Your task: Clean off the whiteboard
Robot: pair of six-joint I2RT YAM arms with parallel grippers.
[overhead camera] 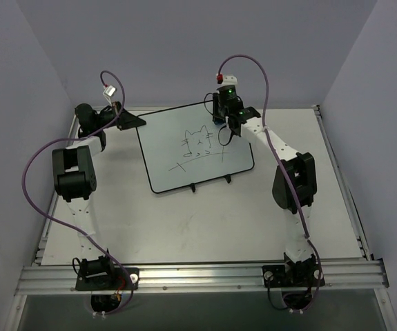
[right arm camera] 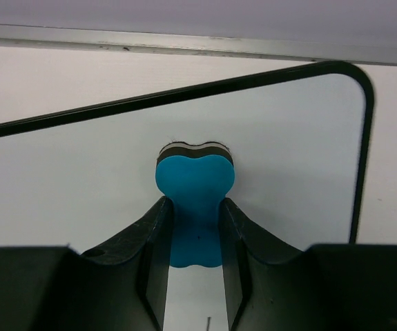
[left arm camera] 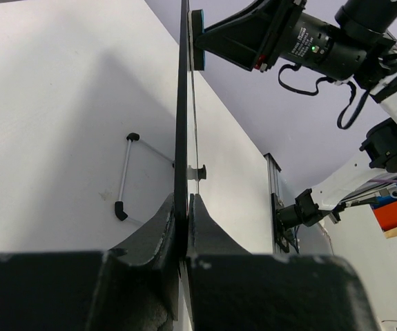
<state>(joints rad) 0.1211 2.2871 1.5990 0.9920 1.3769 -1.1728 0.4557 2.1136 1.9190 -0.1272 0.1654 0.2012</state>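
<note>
The whiteboard lies in the middle of the table, with a black cat-like sketch near its centre. My left gripper is shut on the board's far left edge. In the left wrist view the board appears edge-on, pinched between the fingers of the left gripper. My right gripper is at the board's far right corner, shut on a small blue eraser. The eraser's dark felt side presses against the white surface, just above the sketch. The eraser also shows against the board in the left wrist view.
Two small black feet stick out at the board's near edge, and a wire stand shows behind it. An aluminium rail carries both arm bases. Grey walls close in the table on three sides. A metal rail runs along the far edge.
</note>
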